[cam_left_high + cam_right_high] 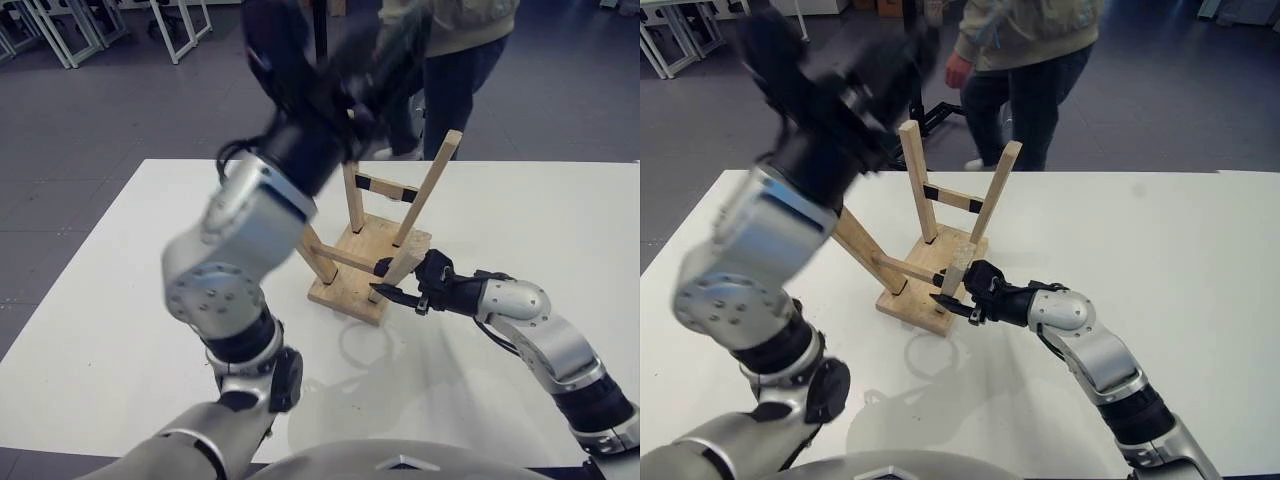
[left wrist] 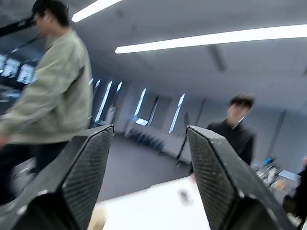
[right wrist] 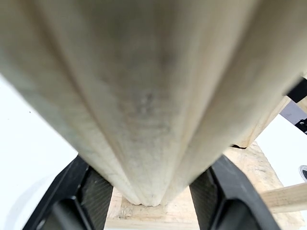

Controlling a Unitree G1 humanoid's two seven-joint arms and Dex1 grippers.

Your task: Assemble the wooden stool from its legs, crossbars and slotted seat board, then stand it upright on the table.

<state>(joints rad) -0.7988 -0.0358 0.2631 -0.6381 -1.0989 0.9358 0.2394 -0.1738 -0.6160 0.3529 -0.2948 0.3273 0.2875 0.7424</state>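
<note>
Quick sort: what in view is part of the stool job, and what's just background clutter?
Job:
- seat board, flat on the table
- gripped leg, held by the right gripper
- other legs
- crossbars
- left gripper, open, raised in the air

Lying about:
- white frames on the floor behind
- black stand

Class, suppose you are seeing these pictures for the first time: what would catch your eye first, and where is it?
The wooden stool stands out, upside down in the middle of the white table, its legs pointing up. The right gripper is shut on the nearest leg, low down by the seat. The left gripper is open and empty, raised high above the table.
</note>
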